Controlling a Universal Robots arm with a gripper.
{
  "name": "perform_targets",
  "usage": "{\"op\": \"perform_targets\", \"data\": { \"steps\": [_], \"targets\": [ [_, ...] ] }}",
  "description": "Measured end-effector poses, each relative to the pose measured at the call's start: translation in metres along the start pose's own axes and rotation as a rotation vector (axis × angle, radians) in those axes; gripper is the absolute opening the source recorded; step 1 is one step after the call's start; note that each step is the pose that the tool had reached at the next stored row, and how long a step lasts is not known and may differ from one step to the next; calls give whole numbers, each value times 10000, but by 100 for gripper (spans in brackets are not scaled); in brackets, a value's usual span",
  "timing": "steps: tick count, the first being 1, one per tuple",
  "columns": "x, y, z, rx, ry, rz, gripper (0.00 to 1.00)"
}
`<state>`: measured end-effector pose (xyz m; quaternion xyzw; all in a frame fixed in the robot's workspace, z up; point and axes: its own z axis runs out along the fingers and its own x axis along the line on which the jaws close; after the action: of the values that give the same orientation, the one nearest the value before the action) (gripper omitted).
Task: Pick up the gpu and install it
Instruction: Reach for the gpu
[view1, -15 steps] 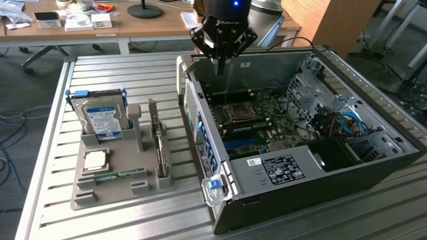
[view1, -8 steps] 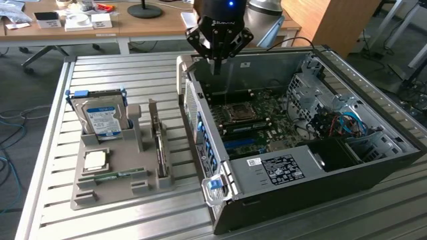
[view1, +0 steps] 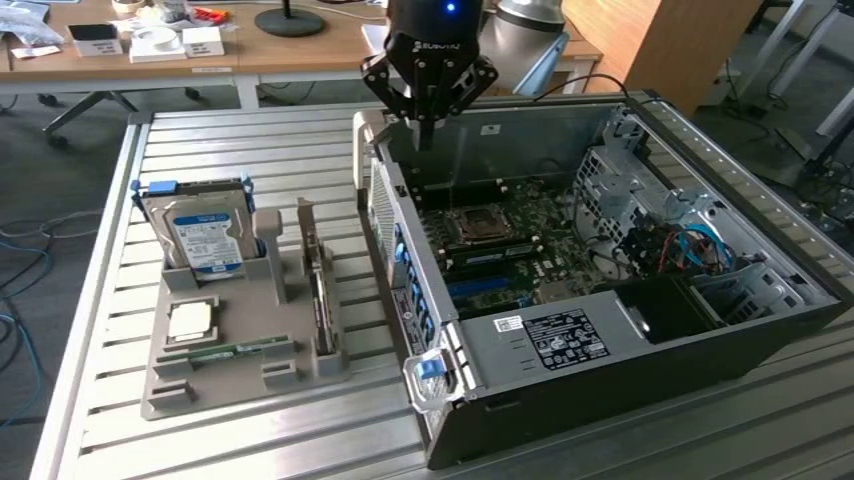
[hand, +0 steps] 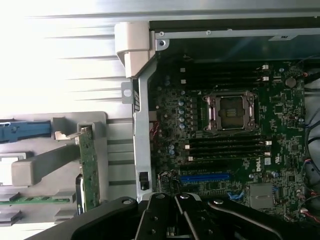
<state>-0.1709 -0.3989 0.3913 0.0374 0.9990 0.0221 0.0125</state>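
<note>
The gpu stands on edge in a slot of the grey tray, in the lower left part of the exterior view. From there it looks like a thin upright card. Its dark edge runs toward the camera, and a pale metal bracket rises at its far end. In the wrist view the gpu shows as a narrow green strip of circuit board, dotted with small parts, held between the tray's grey posts. It sits just beside the open computer case, on the exterior view's left of it, and nothing is touching it.

On the same tray, a hard drive with a blue-white label stands further to the left, and a green memory stick stands on edge near the front.

The gripper hangs at the top centre of the exterior view, over the far left corner of the case and well apart from the gpu. Its jaws are clenched together with nothing between them. In the wrist view the gripper appears as black fingers pressed together over the motherboard, close to a blue slot.
</note>
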Motion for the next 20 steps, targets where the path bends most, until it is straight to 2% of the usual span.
{"op": "perform_targets", "data": {
  "steps": [13,20],
  "targets": [
    [134,-10,2,0,0,1,11],
    [244,-18,3,0,0,1,11]
  ]
}}
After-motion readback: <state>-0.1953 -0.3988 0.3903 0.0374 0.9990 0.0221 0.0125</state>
